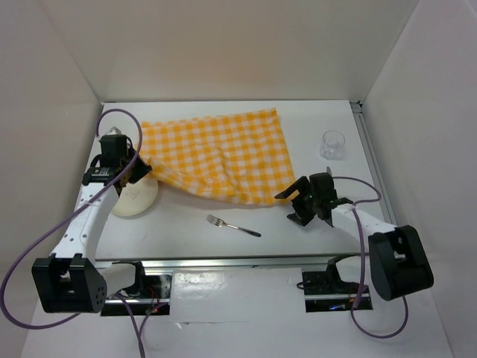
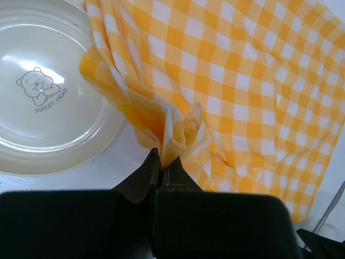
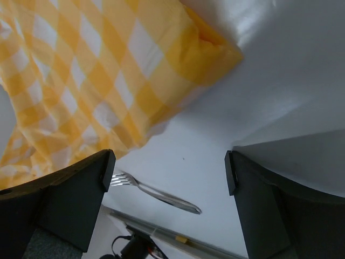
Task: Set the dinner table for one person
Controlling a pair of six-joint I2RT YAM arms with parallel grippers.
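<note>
On the desk (image 1: 186, 235) we see the cloth (image 1: 223, 153) spread across the far middle. Its near left corner is pinched in the left hand (image 1: 140, 169), just beside the plate (image 1: 138, 200), which sits at the left. The fold seems to overhang the plate's right rim, though we cannot tell if it touches. The fork (image 1: 233, 225) lies near of the cloth, around the middle, apart from it. The glass (image 1: 333, 145) stands far right, just right of the cloth. The right hand (image 1: 291, 207) hangs by the cloth's near right corner, right of the fork.
</note>
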